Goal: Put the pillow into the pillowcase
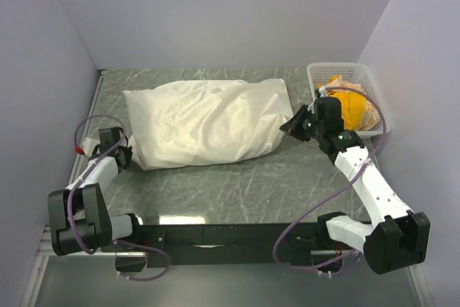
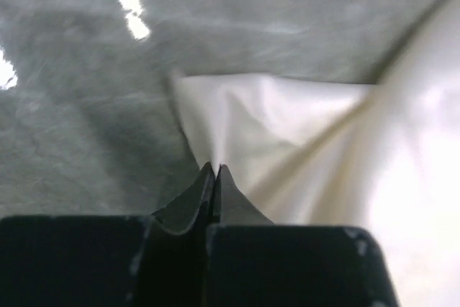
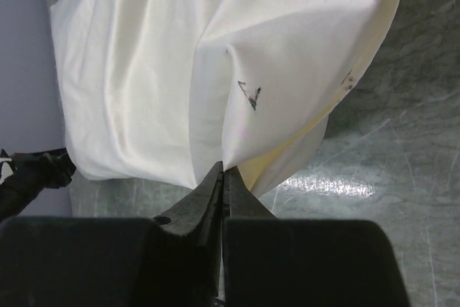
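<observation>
Basket [image 1: 313, 77] of white plastic lattice stands at the far right of the grey marbled table [image 1: 215, 192], holding a bunched orange-yellow cloth [image 1: 352, 107]; the right arm crosses its near side and hides part of it. Pillowcase [image 1: 205, 124], cream-white and wrinkled, lies plump and full across the middle of the table. The pillow inside is covered; only a yellower strip under the hem in the right wrist view may be it.

The right gripper [image 1: 295, 127] is at the pillowcase's right end, its jaws pressed together on a fold of the fabric. The left gripper [image 1: 123, 154] is at the near left corner, jaws together at the cloth's edge; blur hides whether any cloth is caught. Two small dark marks [image 3: 250, 95] on the fabric are unreadable.
</observation>
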Tool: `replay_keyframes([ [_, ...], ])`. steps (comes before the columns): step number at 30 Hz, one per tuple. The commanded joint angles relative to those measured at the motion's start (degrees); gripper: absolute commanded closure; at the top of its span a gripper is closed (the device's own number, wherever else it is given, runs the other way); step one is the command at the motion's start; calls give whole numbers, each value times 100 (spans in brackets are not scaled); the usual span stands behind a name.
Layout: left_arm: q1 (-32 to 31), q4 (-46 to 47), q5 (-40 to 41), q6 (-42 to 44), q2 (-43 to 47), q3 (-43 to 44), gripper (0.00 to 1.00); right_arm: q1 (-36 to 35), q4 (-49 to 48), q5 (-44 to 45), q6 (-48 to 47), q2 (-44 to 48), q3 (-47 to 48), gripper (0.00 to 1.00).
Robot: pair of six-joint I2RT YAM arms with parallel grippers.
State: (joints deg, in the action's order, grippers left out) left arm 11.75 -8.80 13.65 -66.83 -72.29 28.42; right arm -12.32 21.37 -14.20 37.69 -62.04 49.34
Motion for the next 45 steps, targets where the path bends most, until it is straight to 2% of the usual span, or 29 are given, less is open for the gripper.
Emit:
replay_keyframes([
  [1, -6, -612, 392, 837, 680, 1277, 99, 290, 183, -153, -254, -238, 1286, 100],
  [4, 187, -1140, 420, 1109, 1243, 2218, 99, 563, 587, -206, -280, -536, 2297, 100],
  [7, 792, -1483, -186, 1251, 1358, 3288, 99, 931, 852, -469, 0, -774, 3036, 100],
  [10, 1014, -1363, -801, 1347, 1279, 3660, 99, 889, 492, -812, 326, -783, 3247, 100],
  [12, 1014, -1475, -1118, 1322, 1095, 3897, 99, 967, 964, -447, 161, -993, 3835, 100],
  [13, 1022, -1554, -1014, 1356, 1068, 4160, 99, 1081, 1079, -513, 194, -1038, 3968, 100],
  [14, 1031, -1529, -953, 1374, 1068, 4258, 99, 1448, 941, -749, 282, -1055, 3995, 100],
  [16, 1040, -1354, -1256, 1235, 989, 4451, 99, 1443, 695, -1146, 590, -977, 3960, 100],
  [17, 988, -1135, -1460, 1155, 737, 4539, 99, 1068, 781, -1016, 547, -977, 4160, 100],
  [19, 778, -1212, -1524, 1049, 393, 5064, 99, 863, 1210, -430, 213, -1064, 4451, 100],
  [20, 620, -1360, -1410, 1092, 104, 5268, 99, 950, 1203, -496, 195, -1030, 4331, 100],
  [21, 627, -1396, -1383, 1084, 23, 5418, 99, 1586, 1116, -670, 264, -916, 4190, 100],
  [22, 697, -1371, -1383, 997, -21, 5532, 99, 1888, 1028, -1212, 352, -872, 4050, 100],
  [24, 1074, -1038, -1653, 839, -135, 5516, 99, 2329, 870, -1410, 545, -880, 3864, 100],
  [27, 1076, -862, -1953, 610, -732, 6215, 99, 1963, 536, -1516, 862, -1282, 4143, 100],
  [29, 962, -686, -2164, 435, -1266, 6595, 99, 1882, 614, -1402, 1011, -1948, 4977, 100],
  [32, 804, -693, -2270, 311, -1953, 7780, 99, 1996, 176, -1927, 1563, -2696, 6040, 100],
  [33, 785, -807, -2296, 328, -2121, 8636, 99, 2014, 166, -1946, 1635, -2838, 6374, 100],
  [34, 776, -1095, -2331, 320, -2392, 9036, 99, 2083, 175, -1947, 1697, -2936, 6960, 100],
  [36, 846, -1421, -2297, 363, -2500, 9931, 99, 2172, 201, -2043, 1882, -2989, 7421, 100],
  [37, 960, -1606, -2262, 398, -2413, 10050, 99, 2259, 175, -2043, 1943, -2920, 7519, 100],
  [38, 1031, -1625, -2261, 416, -2273, 10034, 99, 2260, 132, -2069, 1987, -2649, 7424, 100],
  [39, 1144, -1608, -2383, 381, -2089, 9607, 99, 2269, 122, -2087, 1944, -2446, 7249, 100],
  [40, 1380, -1521, -2411, 355, -1617, 9246, 99, 2260, 70, -2052, 1900, -2218, 6604, 100],
  [41, 1513, -1502, -2428, 346, -1343, 8816, 99, 2251, -96, -2052, 1874, -1581, 6058, 100],
  [42, 1636, -1511, -2376, 328, -1044, 7872, 99, 2251, -315, -2104, 1908, -1183, 5408, 100],
  [43, 1899, -1493, -2341, 363, -476, 7349, 99, 2260, -535, -2070, 1909, -787, 4140, 100],
  [44, 2023, -1580, -2297, 485, -209, 6857, 99, 2251, -450, -1948, 1682, -35, 3562, 100],
  [45, 2155, -1659, -2236, 573, 37, 5912, 99, 2225, -319, -1790, 1523, 355, 2999, 100],
])
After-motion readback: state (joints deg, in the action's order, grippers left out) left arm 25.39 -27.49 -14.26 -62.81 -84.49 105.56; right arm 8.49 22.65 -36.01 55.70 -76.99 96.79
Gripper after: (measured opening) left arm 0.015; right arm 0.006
